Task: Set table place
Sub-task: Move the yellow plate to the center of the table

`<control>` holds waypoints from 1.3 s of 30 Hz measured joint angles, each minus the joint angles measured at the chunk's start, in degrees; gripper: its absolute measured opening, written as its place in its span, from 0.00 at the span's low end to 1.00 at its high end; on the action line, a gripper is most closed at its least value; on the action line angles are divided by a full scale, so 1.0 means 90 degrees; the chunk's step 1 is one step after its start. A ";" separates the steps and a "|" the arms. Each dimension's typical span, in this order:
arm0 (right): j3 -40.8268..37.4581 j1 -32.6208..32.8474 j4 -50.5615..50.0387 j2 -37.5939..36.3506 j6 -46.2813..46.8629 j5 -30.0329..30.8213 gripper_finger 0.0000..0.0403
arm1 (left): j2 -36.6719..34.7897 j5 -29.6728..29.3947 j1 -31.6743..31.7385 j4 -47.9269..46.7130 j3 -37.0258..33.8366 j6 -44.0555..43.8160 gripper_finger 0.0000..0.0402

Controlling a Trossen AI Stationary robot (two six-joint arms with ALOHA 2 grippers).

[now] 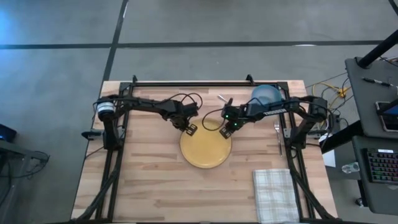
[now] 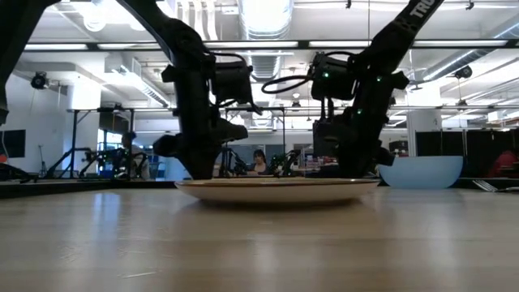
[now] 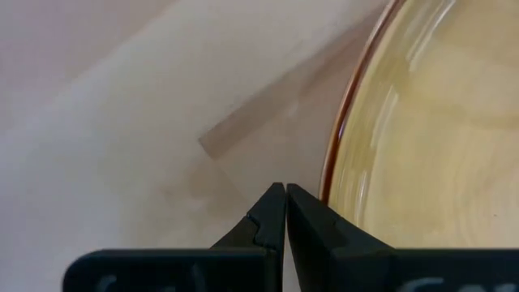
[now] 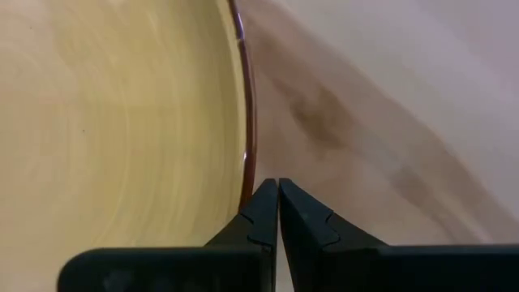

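The round yellow plate lies flat on the wooden table. My left gripper is shut and points down just outside the plate's far-left rim. My right gripper is also shut, and points down at the far-right rim. The blue bowl stands upright near the far right corner. A silver fork lies right of the plate, and a silver spoon lies near the far edge. The checked napkin lies flat at the near right. My left gripper's shut fingertips stand right beside the plate's far-left rim, coming from above. Whether they touch it, I cannot tell. My right gripper's shut fingertips stand just as close to the far-right rim, also from above, and I cannot tell whether they touch.
Both arms reach in from the table's side frames and meet over the far middle. Bare tabletop lies left of the plate and along the near edge. A desk with a keyboard stands off the table's right side.
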 joint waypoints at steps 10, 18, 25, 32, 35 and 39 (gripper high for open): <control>-0.0002 0.0646 -0.0120 -0.0007 -0.0073 -0.0058 0.02 | 0.0000 -0.0008 -0.0787 -0.0113 -0.0005 -0.0854 0.00; -0.0002 0.1347 -0.0157 -0.0012 -0.0024 -0.0144 0.02 | -0.0001 -0.0107 -0.1375 -0.0949 -0.0098 -0.1702 0.00; -0.0016 0.1838 0.0119 -0.0003 0.0812 -0.0118 0.02 | -0.0005 -0.0098 -0.1845 -0.1094 -0.0083 -0.1832 0.00; 0.0004 0.2177 0.0213 0.0007 0.1560 -0.0085 0.02 | -0.0004 -0.0112 -0.2269 -0.1009 -0.0088 -0.1973 0.00; -0.0027 0.2295 0.0245 0.0007 0.1827 -0.0019 0.02 | -0.0003 -0.0178 -0.2420 -0.0935 -0.0090 -0.2041 0.00; -0.0038 0.2484 0.0238 0.0003 0.2100 0.0142 0.02 | -0.0004 -0.0284 -0.2567 -0.0935 -0.0095 -0.2139 0.00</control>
